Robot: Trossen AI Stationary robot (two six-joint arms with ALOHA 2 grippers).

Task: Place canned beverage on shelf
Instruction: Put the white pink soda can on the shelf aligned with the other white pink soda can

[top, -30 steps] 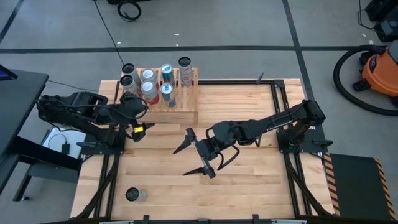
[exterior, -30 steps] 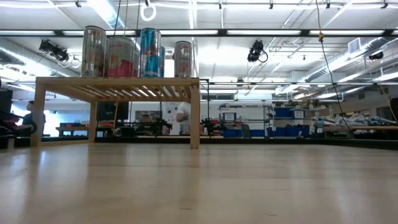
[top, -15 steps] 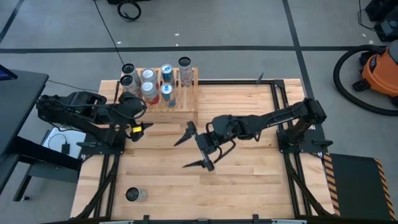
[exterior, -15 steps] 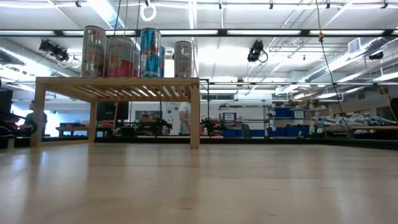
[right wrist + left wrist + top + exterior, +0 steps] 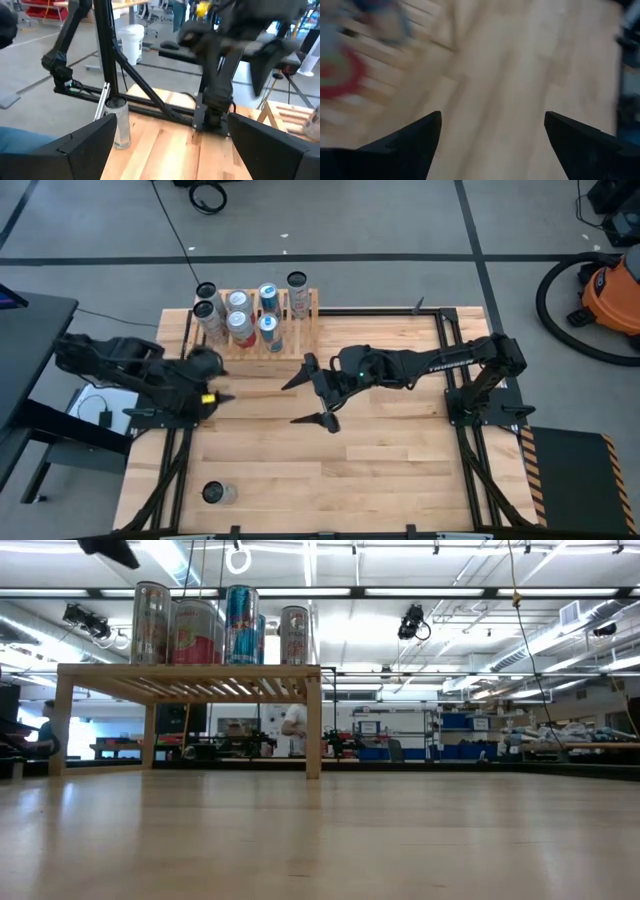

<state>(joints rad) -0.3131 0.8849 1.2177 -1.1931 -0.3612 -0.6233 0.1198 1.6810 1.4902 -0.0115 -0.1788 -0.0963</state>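
From above, the shelf (image 5: 262,330) sits at the far edge of the table (image 5: 400,470), near the left arm's side. Seven cans (image 5: 238,320) stand upright on it, close together, with black, silver and blue tops. One more can (image 5: 214,493) stands alone at the near left corner of the table, well apart from the shelf. The right claw (image 5: 308,392) hangs over the middle of the table, just in front of the shelf, with its two fingers spread wide and nothing between them. The left claw (image 5: 214,396) is by the left edge of the table, near the shelf's left end, and holds nothing. From table height, the shelf (image 5: 190,675) stands on its wooden legs, and the cans (image 5: 222,624) show in a row on top. A dark piece of an arm pokes in at the top left. Far behind, a person (image 5: 293,726) in a white top stands in the room. In the left wrist view, the left fingers (image 5: 405,145) stand wide apart over bare wood, and the rest is blurry. In the right wrist view, the right fingers (image 5: 82,145) are also wide apart. The lone can (image 5: 118,123) stands beyond them by a black frame, and the left arm (image 5: 225,45) is farther off.
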